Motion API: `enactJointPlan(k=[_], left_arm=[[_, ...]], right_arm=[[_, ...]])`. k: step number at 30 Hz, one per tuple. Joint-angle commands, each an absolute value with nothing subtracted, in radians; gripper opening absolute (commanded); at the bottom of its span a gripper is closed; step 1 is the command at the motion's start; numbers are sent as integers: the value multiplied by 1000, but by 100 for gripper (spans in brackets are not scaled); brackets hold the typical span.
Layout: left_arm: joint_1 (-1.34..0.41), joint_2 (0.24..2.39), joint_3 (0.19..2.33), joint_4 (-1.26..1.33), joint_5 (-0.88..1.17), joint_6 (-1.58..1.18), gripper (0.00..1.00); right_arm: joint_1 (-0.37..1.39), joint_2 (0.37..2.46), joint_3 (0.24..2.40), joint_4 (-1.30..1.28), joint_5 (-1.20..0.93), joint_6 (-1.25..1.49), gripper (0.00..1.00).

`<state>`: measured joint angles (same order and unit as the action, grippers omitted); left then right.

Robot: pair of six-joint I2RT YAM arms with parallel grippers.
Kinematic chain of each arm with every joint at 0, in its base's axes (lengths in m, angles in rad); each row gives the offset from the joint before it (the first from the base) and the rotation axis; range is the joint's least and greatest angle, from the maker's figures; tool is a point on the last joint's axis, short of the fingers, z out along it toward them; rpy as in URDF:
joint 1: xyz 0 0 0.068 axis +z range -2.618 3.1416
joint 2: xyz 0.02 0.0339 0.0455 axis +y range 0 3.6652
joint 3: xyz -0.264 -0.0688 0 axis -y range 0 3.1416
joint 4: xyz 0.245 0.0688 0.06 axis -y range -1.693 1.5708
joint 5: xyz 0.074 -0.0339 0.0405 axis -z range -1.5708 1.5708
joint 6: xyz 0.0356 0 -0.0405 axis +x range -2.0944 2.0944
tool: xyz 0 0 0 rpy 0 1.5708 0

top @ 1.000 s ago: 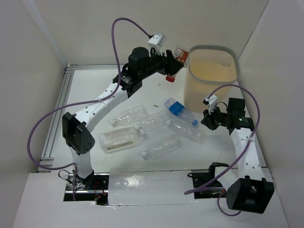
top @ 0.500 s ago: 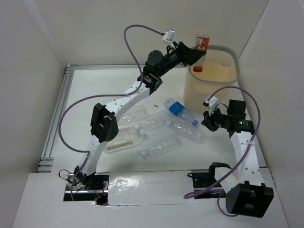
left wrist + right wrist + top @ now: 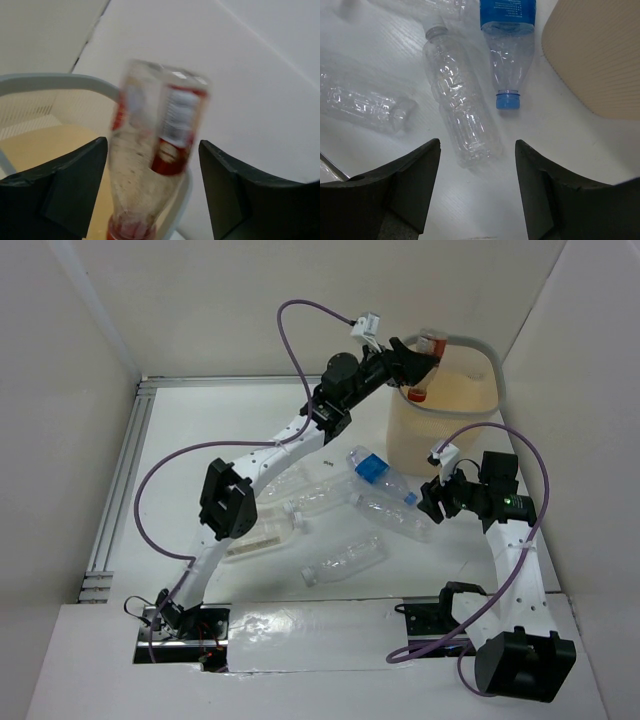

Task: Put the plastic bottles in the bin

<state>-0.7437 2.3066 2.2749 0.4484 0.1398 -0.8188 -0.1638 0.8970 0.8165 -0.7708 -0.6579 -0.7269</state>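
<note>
Left wrist: left gripper (image 3: 152, 144) fingers flank the red-capped bottle (image 3: 160, 135), cap down and blurred. Cannot tell if it is gripped or let go. Top external adds that the bottle hangs over the bin (image 3: 499, 380) at its near-left rim. Right gripper (image 3: 477, 145) is spread wide over a plain bottle (image 3: 460, 115) left of the bin, with bare table beside the bin wall.

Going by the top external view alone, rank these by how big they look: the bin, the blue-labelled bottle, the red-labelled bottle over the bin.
1. Bin, by far the largest.
2. Blue-labelled bottle.
3. Red-labelled bottle: raised nearer the camera and partly hidden by the arm, yet it looks smallest.
</note>
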Motion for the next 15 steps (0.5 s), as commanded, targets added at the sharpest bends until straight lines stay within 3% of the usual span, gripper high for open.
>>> enactJointPlan(k=[1,3,6,15], left_arm=[[-759,2329,2362,422,89,-739,89],[-759,2338,2371,411,78,-730,96],[-759,2338,2385,397,78,-718,99],[-759,2180,2364,333,58,-574,99]], right_arm=[[-156,877,811,-767,-658,-729,69],[-156,877,811,-767,-658,-729,69],[-156,877,802,-758,-658,-729,70],[-156,888,782,-723,-690,-739,76]])
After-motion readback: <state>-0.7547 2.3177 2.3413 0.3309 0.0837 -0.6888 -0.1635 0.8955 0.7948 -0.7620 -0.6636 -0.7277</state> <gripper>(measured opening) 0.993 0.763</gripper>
